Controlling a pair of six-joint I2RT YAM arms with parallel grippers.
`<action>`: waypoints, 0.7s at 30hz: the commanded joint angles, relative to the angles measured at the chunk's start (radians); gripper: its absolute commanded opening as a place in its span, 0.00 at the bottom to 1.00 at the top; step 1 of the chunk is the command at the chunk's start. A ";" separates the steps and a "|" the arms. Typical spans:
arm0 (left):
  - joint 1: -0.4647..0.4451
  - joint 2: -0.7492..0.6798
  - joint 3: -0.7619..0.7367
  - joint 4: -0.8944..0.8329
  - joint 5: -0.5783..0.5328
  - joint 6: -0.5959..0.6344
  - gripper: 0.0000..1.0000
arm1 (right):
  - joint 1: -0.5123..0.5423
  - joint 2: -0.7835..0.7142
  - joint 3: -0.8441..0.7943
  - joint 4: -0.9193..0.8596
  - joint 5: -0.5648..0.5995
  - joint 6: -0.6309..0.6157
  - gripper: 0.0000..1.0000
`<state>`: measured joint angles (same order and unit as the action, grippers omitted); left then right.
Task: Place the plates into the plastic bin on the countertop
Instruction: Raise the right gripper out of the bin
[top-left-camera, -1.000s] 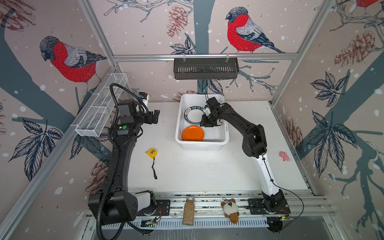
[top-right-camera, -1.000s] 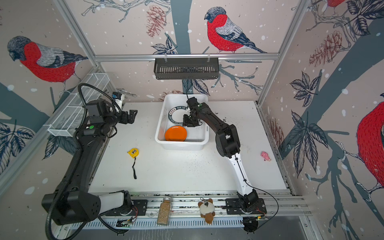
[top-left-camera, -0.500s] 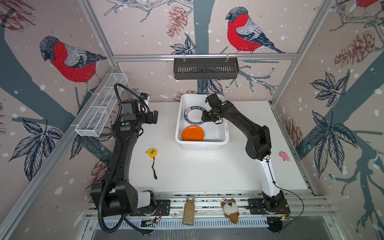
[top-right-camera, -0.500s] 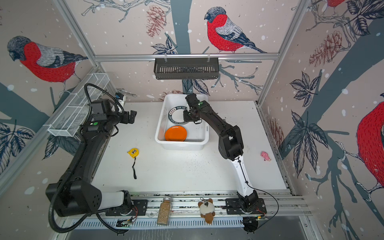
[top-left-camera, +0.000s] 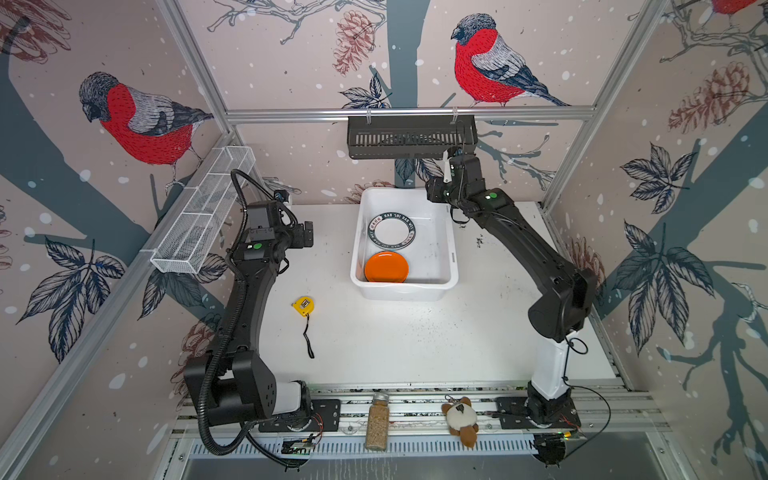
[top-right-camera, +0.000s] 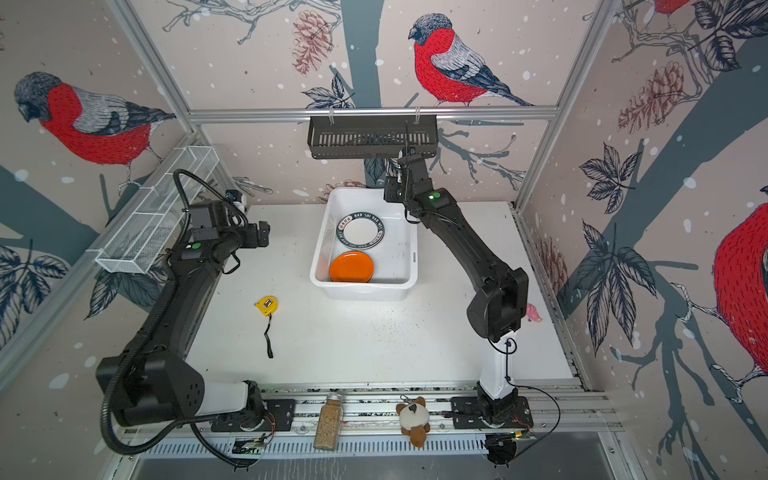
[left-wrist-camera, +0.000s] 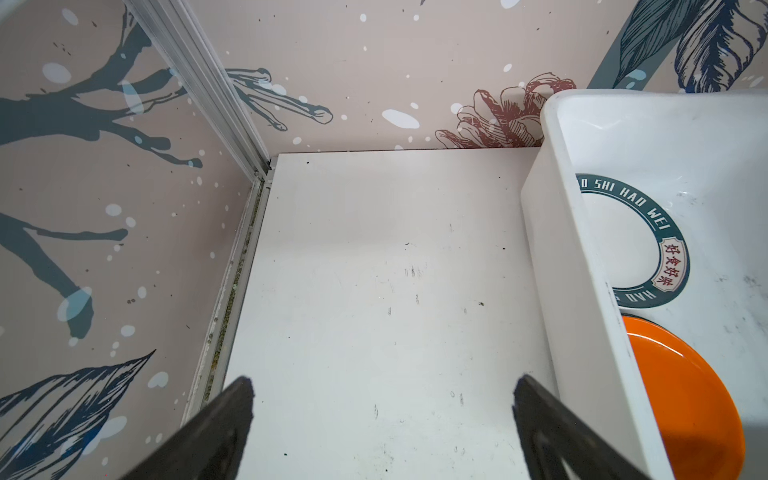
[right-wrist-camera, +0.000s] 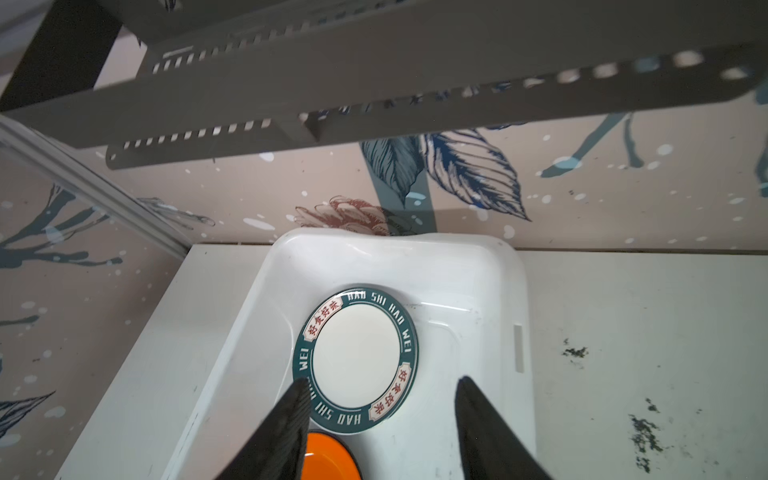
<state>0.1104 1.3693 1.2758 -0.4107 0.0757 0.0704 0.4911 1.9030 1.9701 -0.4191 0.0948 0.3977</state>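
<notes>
Orange plate (top-left-camera: 386, 268) and lettered plate (top-left-camera: 392, 231) lie in the bin (top-left-camera: 403, 291) at upper centre; left gripper (left-wrist-camera: 382, 382) and right gripper (right-wrist-camera: 382, 381) both gape empty.

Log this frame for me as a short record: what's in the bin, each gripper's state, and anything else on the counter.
In plastic bin: white plate with dark lettered rim; orange plate nearer the front wall
Plates outside bin: none visible
Left gripper: open, empty, over bare countertop beside the bin
Right gripper: open, empty, above the bin's far end
Also on countertop: yellow tape measure
</notes>
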 joint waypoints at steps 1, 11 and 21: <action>-0.001 0.002 0.005 0.020 -0.008 -0.094 0.97 | -0.010 -0.119 -0.154 0.149 0.044 0.007 0.60; -0.003 -0.034 -0.032 0.073 -0.036 -0.107 0.97 | -0.050 -0.480 -0.666 0.400 0.077 0.014 0.99; -0.003 -0.117 -0.166 0.210 -0.013 -0.071 0.97 | -0.155 -0.630 -0.903 0.479 0.043 0.043 1.00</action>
<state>0.1089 1.2701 1.1374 -0.2882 0.0525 -0.0231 0.3485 1.3006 1.1084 -0.0120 0.1375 0.4450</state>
